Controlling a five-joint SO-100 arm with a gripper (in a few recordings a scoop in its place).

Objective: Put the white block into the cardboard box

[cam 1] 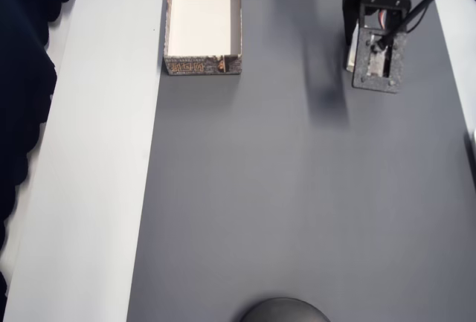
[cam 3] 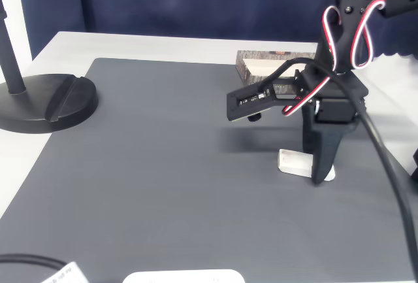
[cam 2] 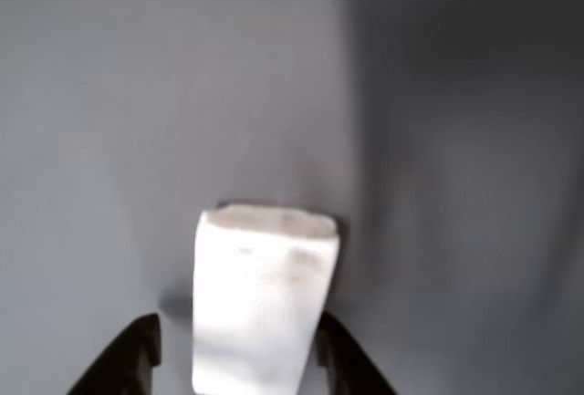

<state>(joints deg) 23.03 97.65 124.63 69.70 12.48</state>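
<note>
Down on the smooth grey mat point(cam 1: 282, 188), the gripper point(cam 2: 239, 358) straddles the rounded white block point(cam 2: 260, 295), jaws spread

Even, soft light. In the overhead view a blurred shadow streaks the grey mat point(cam 1: 297, 188); the wrist view is soft, the white block point(cam 2: 263, 299) overexposed.

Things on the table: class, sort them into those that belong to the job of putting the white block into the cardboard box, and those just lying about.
Belong to the job:
- white block, on the mat between the fingers
- cardboard box, nothing inside
- gripper, down around the block

Just lying about:
- black round stand base
- grey mat
</note>
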